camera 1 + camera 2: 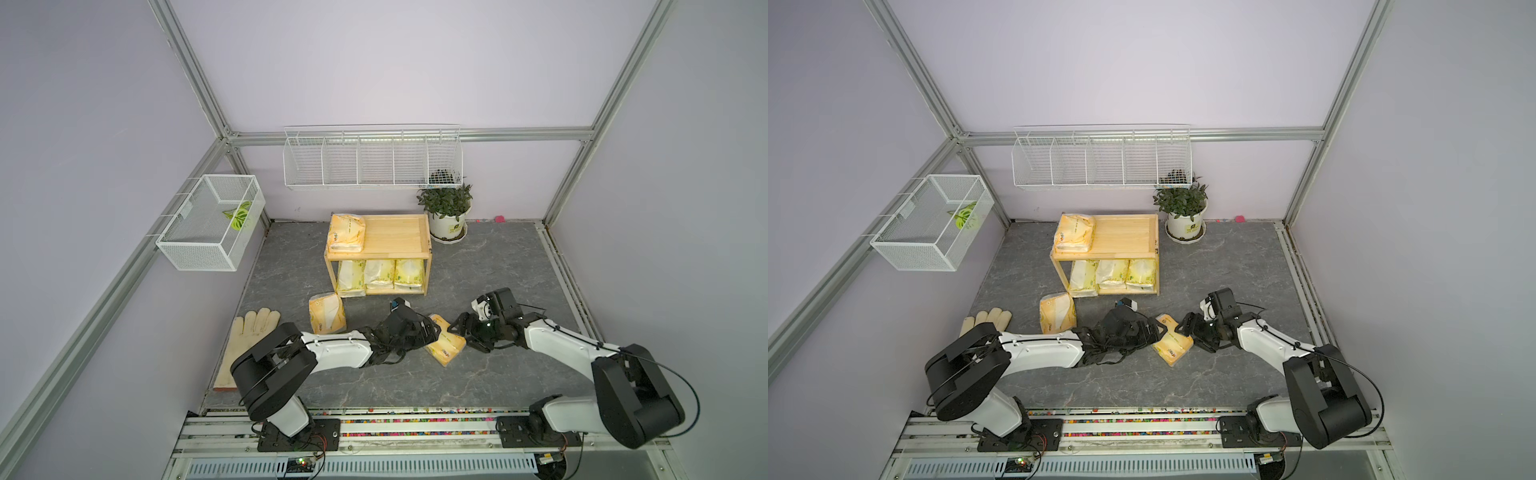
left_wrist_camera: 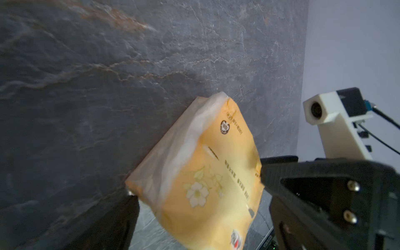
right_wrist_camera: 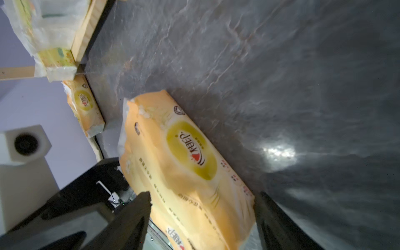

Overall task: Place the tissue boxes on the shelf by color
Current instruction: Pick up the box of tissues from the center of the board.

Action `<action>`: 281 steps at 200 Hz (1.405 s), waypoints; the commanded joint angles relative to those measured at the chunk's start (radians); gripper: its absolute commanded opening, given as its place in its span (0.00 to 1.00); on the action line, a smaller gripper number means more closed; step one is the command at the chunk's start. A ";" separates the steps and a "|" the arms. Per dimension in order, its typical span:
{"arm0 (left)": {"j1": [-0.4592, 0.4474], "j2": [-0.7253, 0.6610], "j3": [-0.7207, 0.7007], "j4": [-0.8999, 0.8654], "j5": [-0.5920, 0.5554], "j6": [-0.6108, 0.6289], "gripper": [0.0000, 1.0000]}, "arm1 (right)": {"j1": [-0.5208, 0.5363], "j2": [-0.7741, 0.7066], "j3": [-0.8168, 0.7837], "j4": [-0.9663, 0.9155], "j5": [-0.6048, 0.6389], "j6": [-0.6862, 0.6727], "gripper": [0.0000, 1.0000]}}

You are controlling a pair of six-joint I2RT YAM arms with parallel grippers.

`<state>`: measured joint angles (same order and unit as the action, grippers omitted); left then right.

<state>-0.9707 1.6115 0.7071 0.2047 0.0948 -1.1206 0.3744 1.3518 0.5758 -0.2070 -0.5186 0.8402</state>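
An orange-yellow tissue pack (image 1: 449, 345) (image 1: 1173, 347) rests tilted on the grey mat, between both arms. My left gripper (image 1: 432, 330) (image 2: 197, 186) is open around one end of this pack (image 2: 205, 173), and my right gripper (image 1: 463, 334) (image 3: 204, 194) is open around the other end (image 3: 184, 162), where the wrap is creased. The wooden shelf (image 1: 378, 256) carries one orange pack (image 1: 346, 232) at the left of its top tray. Three lemon-yellow packs (image 1: 379, 274) stand in the lower tier. Another orange pack (image 1: 327, 313) lies on the mat in front of the shelf.
A cream glove (image 1: 249, 345) lies at the mat's left edge beside the left arm. A potted plant (image 1: 446, 212) stands right of the shelf. White wire baskets hang on the back wall (image 1: 372, 160) and the left wall (image 1: 212, 222).
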 commanded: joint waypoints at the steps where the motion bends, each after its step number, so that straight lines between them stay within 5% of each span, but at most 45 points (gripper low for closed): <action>1: 0.027 0.010 0.015 0.039 0.016 -0.011 1.00 | 0.066 -0.036 -0.035 0.075 -0.019 0.056 0.80; 34: 0.067 0.001 0.018 0.034 0.031 0.012 1.00 | 0.164 -0.098 -0.054 0.097 0.022 0.119 0.80; 86: 0.113 -0.018 0.040 -0.019 0.070 0.092 1.00 | 0.148 -0.150 -0.021 -0.045 0.139 0.057 0.81; 174: 0.113 0.020 0.012 0.042 0.138 0.085 1.00 | 0.088 0.046 -0.065 0.179 -0.036 -0.009 0.83; 281: 0.112 0.063 0.000 0.090 0.158 0.067 1.00 | 0.089 0.194 -0.182 0.657 -0.247 0.155 0.81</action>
<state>-0.8574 1.6501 0.7197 0.2649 0.2337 -1.0531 0.4629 1.5055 0.4347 0.3607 -0.7345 0.9367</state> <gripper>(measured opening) 0.997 0.817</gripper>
